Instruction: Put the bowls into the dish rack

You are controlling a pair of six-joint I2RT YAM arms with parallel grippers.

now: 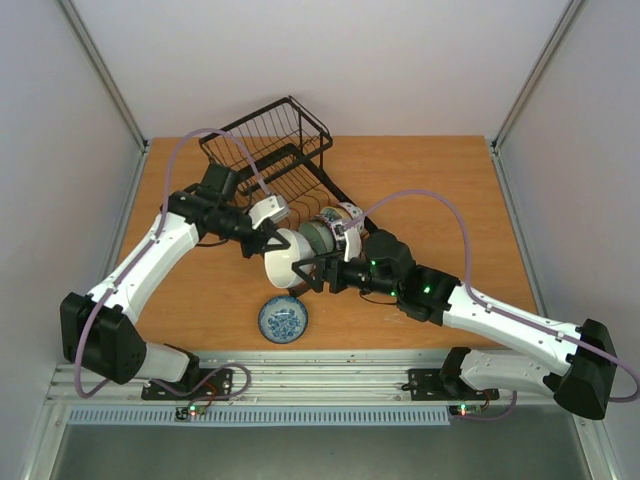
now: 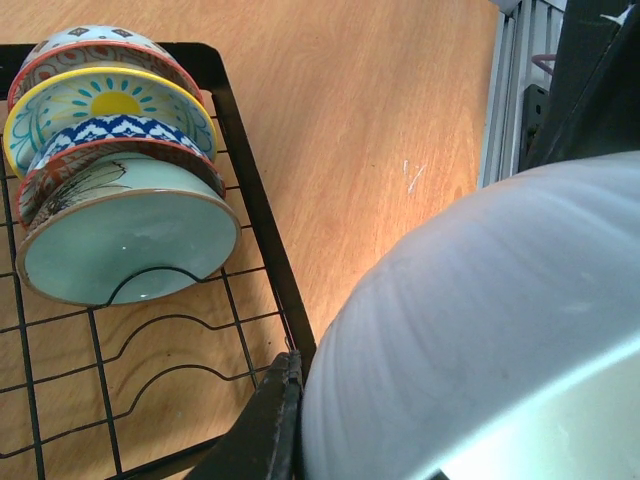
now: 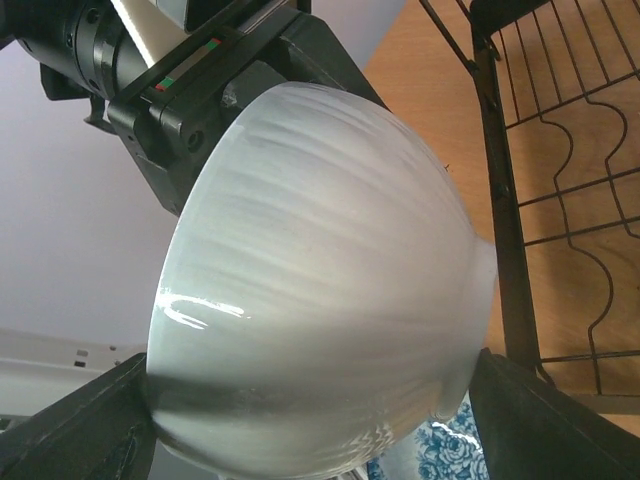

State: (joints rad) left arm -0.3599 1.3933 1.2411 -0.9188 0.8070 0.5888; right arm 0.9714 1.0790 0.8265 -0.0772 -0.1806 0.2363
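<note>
Seen from above, the left claw (image 1: 262,243) is closed on the rim of a pale bowl (image 1: 282,258), holding it on its side in the air above the wooden surface (image 1: 430,180). Just right of it, the right claw (image 1: 308,272) reaches in from the opposite side with its jaws set wide, one finger by the bowl's rim and the other by its foot. Its wrist view shows both fingers right beside the bowl, but whether they press on it cannot be told. Below the pair, a blue-patterned bowl (image 1: 283,320) sits upright on the surface near the front edge. Behind and slightly right stands the black wire dish rack (image 1: 270,140), with racked bowls (image 2: 120,240) on edge in a row. The held bowl hangs just in front of that row, tilted much as they are — so the free slot on the row's near side looks the likely target, with both arms about equally near.
</note>
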